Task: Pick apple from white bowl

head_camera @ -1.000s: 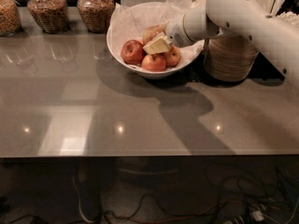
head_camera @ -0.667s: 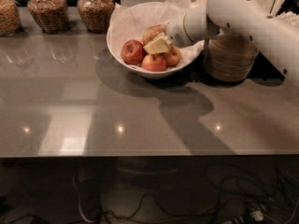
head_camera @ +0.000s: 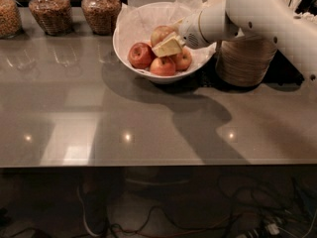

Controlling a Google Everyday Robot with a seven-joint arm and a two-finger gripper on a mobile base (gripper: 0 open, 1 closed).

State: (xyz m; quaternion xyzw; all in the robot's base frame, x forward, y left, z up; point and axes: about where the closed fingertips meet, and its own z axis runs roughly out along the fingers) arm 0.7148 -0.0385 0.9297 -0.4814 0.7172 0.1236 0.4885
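Down in the bowl (head_camera: 120, 46), the gripper (head_camera: 168, 46) starts to rise

Down among the apples (head_camera: 163, 66) in the bowl, the gripper tip sits a little higher than a second ago. Only the arm has moved: not the bowl, not the fruit. The top apple (head_camera: 161, 33) lies just behind the tip and the red apple (head_camera: 140, 55) lies just beside it, toward the jars (head_camera: 101, 6). The gripper has closed; whether it is squeezing an apple cannot be told. The arm comes in over a stack of brown bowls (head_camera: 245, 58). The bowl stands on the gray table (head_camera: 74, 113).
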